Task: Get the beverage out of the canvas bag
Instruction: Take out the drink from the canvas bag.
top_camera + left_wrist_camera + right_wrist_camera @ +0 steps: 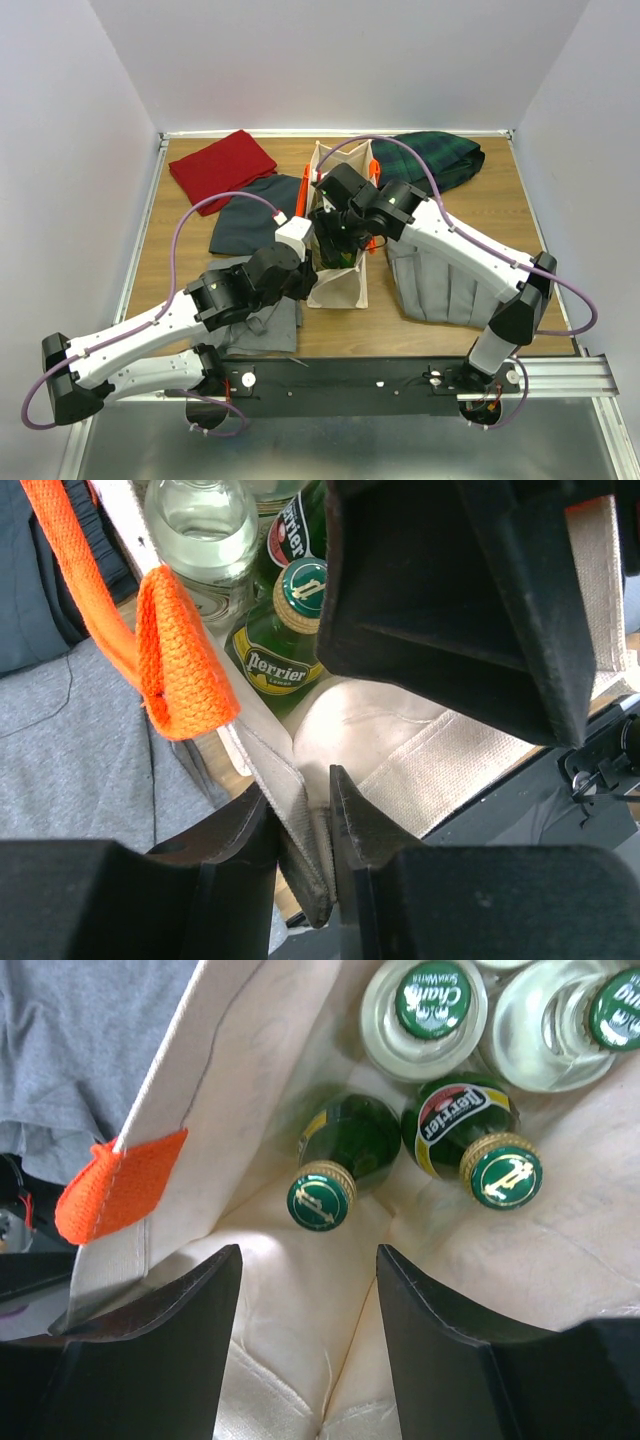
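Inside the canvas bag (338, 280), which stands upright in the middle of the table (520, 215), there are two green Perrier bottles (335, 1165) side by side at the bag's near end, and two clear bottles with green caps (425, 1015) right behind them. The left gripper (310, 855) is pinched tight on the bag's left wall at the rim, just beside an orange handle (180, 670). The right gripper (305, 1305) hangs over the bag's mouth with its fingers apart, holding nothing, the green bottles just below. Clothes lie around the bag: a red cloth (220, 165) to its far left, a dark plaid one (440, 155) to its far right.
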Action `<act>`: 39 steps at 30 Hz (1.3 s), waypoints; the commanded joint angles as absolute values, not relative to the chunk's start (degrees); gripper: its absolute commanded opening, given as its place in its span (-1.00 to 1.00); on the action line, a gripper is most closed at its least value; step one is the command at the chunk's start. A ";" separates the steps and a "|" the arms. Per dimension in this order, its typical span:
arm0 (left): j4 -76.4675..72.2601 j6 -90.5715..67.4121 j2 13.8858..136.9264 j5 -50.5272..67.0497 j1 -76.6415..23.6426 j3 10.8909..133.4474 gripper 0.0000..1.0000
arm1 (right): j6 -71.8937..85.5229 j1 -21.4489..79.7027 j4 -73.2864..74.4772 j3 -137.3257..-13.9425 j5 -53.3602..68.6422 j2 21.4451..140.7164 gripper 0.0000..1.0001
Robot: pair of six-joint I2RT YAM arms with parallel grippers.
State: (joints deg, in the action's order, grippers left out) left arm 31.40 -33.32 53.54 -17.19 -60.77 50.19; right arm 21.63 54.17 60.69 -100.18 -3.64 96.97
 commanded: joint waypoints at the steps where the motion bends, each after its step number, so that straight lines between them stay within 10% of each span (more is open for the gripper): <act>1: 38.50 -33.31 52.91 -16.79 -61.44 49.04 -0.35 | 22.24 54.75 57.92 -99.14 -6.24 97.56 0.31; 39: 37.79 -33.05 54.23 -16.61 -61.52 49.39 -0.18 | 22.15 54.67 58.01 -98.00 -5.80 102.13 0.09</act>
